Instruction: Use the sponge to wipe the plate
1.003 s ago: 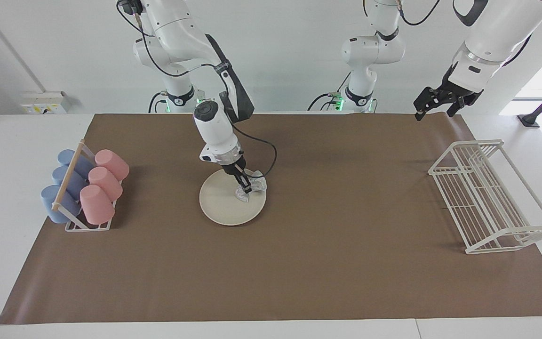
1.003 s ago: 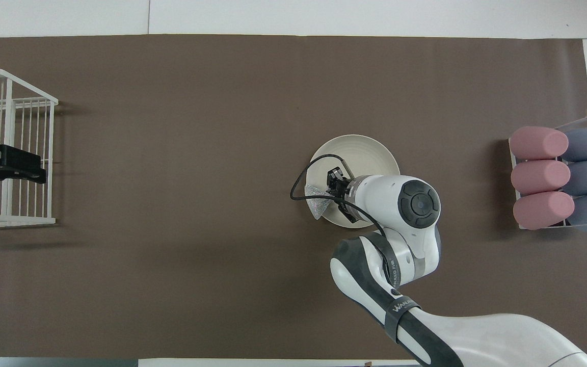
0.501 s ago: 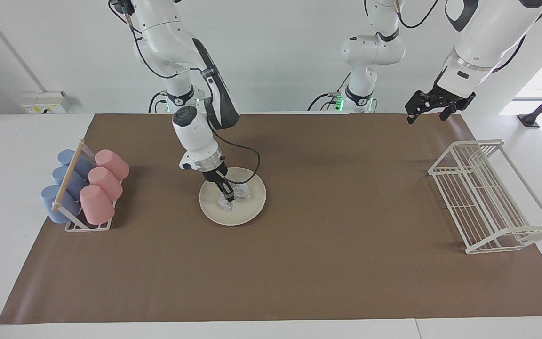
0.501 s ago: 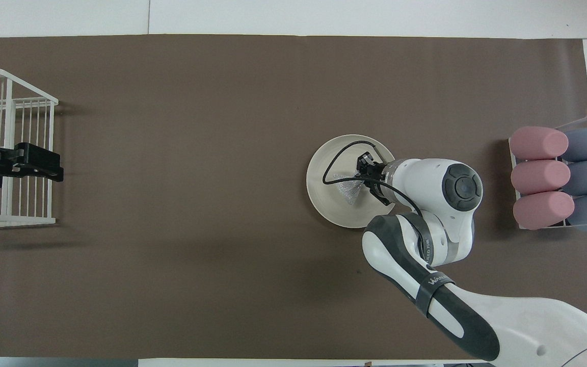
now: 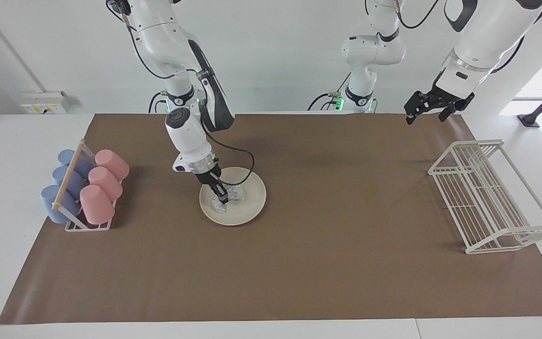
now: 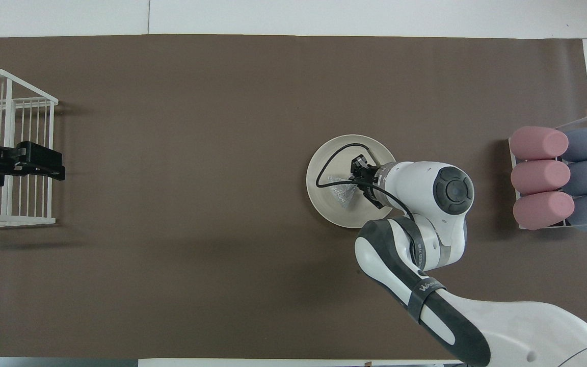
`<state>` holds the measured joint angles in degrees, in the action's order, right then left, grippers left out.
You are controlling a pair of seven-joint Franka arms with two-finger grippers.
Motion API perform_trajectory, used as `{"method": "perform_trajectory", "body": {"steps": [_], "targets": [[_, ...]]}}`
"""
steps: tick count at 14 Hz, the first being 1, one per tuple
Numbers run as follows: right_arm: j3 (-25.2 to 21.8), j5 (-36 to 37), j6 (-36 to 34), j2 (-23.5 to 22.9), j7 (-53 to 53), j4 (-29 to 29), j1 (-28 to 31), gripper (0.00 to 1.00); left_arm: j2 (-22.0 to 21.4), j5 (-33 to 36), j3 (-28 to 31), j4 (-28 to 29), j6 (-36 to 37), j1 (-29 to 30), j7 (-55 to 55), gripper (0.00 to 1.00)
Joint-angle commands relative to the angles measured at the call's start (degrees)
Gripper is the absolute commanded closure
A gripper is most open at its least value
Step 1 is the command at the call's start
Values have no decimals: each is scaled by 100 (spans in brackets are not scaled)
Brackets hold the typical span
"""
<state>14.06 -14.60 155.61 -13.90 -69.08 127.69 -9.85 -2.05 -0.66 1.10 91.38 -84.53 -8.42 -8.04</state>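
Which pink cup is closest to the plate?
The middle pink cup, in the middle of the pink row; the other two sit slightly farther from the plate.

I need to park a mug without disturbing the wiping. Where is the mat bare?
Bare: the brown mat between the plate and the wire rack, and everywhere farther from the robots. Crowded: around the plate, where the right gripper presses the sponge, and by the cup rack.

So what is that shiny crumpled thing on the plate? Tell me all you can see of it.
The sponge is a small crinkly wad, silvery and half see-through, pinched at the middle like a bow. It lies on the cream plate, toward the side nearest the cup rack. The right gripper is shut on it and presses it onto the plate.
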Motion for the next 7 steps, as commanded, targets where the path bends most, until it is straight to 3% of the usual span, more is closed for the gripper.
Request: {"method": "perform_trajectory", "body": {"steps": [1, 5, 7], "targets": [[26, 1, 74, -148, -493, 186, -343, 100, 65, 57, 101, -24, -108, -125, 4, 0], [17, 1, -22, -96, -501, 116, -290, 100, 56, 57, 101, -15, -108, -169, 13, 0], [9, 1, -572, 272, -624, -25, -290, 100, 56, 57, 92, 2, -108, -177, -13, 0]]}}
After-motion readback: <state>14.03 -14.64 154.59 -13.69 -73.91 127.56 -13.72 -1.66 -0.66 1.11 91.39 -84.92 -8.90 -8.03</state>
